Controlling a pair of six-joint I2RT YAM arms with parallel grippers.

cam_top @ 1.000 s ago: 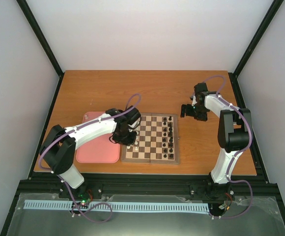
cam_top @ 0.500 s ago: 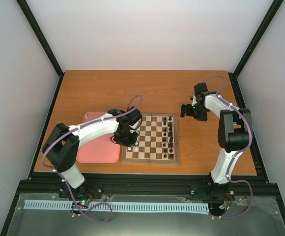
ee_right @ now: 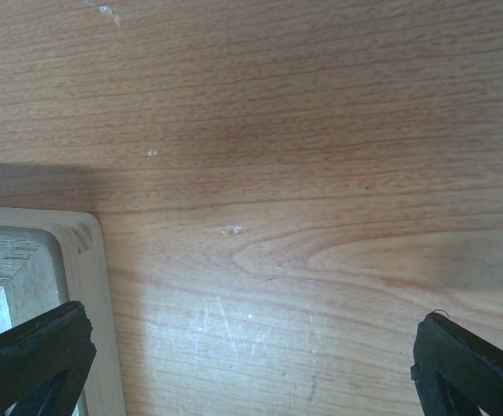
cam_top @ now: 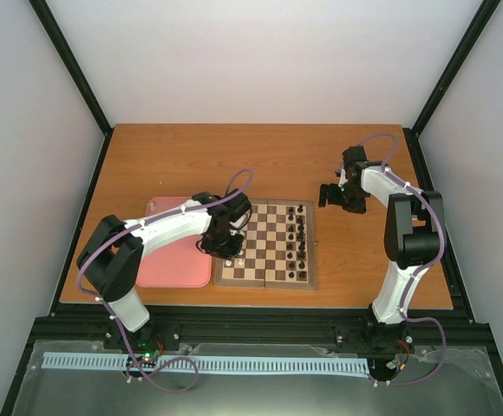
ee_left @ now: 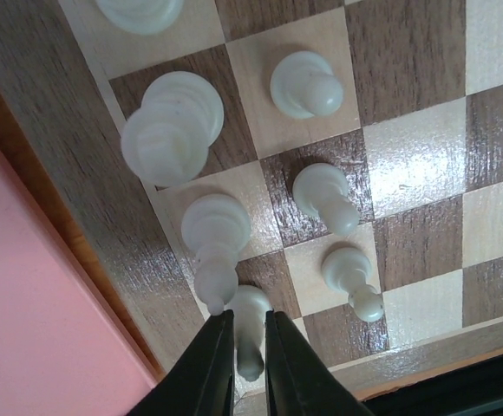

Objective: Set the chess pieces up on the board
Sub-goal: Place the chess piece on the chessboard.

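Observation:
The wooden board [cam_top: 269, 260] lies mid-table. In the left wrist view several white chess pieces stand on its squares [ee_left: 408, 165] along the left edge, among them a large piece [ee_left: 172, 126], a tall one [ee_left: 215, 234] and three pawns [ee_left: 303, 84]. My left gripper [ee_left: 248, 334] is shut on a white chess piece [ee_left: 250, 347] that stands on a corner-area square; from above the left gripper [cam_top: 225, 246] sits over the board's near left edge. My right gripper [cam_top: 336, 198] is wide open and empty above bare table, right of the board's far corner [ee_right: 78, 286].
The pink tray [cam_top: 169, 260] lies just off the board's left side and shows in the left wrist view [ee_left: 26, 303]. Black pieces [cam_top: 301, 234] fill the board's two right columns. Black frame rails border the table.
My left arm's elbow has shifted slightly right while the gripper stays over the board's near left edge. The right arm has not moved.

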